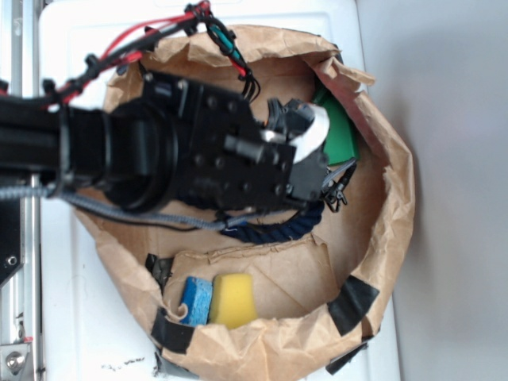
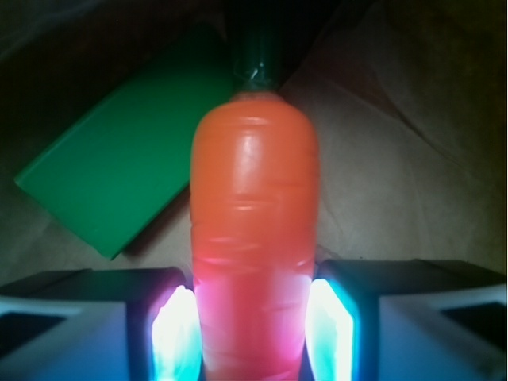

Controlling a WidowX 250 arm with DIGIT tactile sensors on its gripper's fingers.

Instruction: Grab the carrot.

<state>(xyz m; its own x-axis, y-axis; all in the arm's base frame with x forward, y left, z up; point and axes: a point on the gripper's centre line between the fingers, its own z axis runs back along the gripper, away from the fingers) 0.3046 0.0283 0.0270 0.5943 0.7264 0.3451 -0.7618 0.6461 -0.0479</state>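
Sitting between the end effector [image 2: 254, 329] pads: carrot [image 2: 255, 230].

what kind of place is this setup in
Probably a robot lab rig, not a home: a crumpled brown paper enclosure taped on a white tabletop, holding toys such as a glossy orange carrot and a yellow sponge.

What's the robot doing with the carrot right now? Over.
Gripper fingers pressed on both sides of the carrot. Carrot's green stem points away, beside a green block. Nothing blocking. Over.
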